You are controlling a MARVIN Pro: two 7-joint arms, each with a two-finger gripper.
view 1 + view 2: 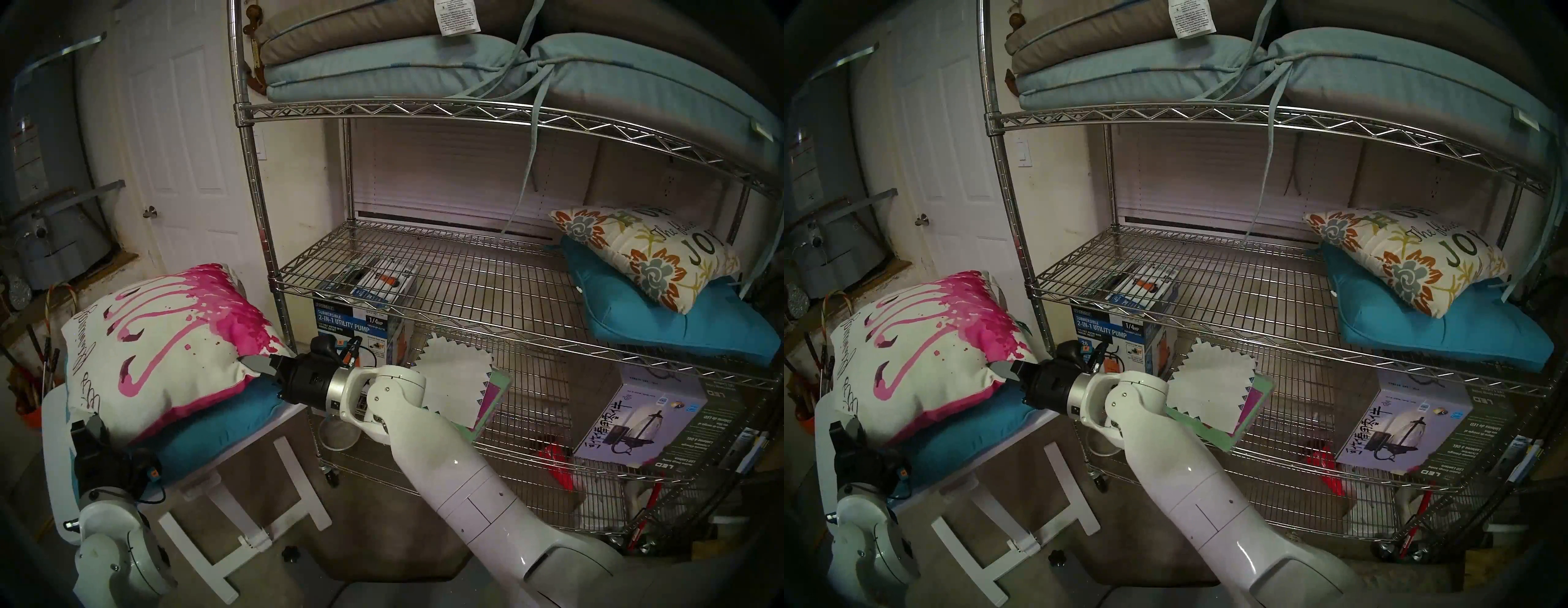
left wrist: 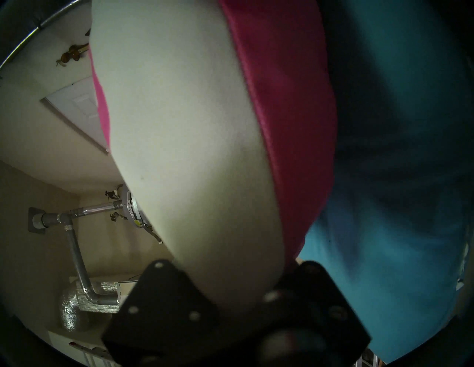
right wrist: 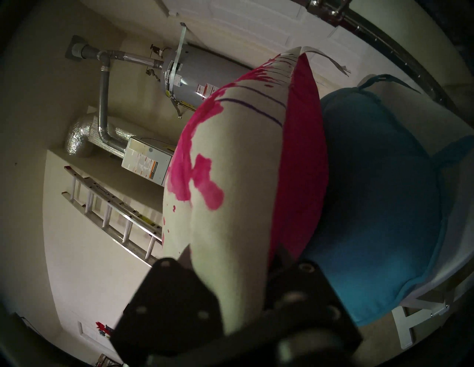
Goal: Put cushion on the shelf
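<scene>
On the worktop [image 1: 292, 418] beside the shelf [image 1: 424, 314], the pink-and-white cushion [image 1: 165, 339] lies on a teal cushion [image 1: 212, 429]. Both tools have pinched it: the right tool [image 1: 256, 366] is closed on the corner nearest the shelf, and the left tool [image 1: 91, 426] is closed on the front edge at the worktop's near left corner. The step in hand looks like the grasp just made, with the lift to follow. Next, both arms should raise the cushion together, clear the corner post, and carry it toward the bare left part of the middle tier.
</scene>
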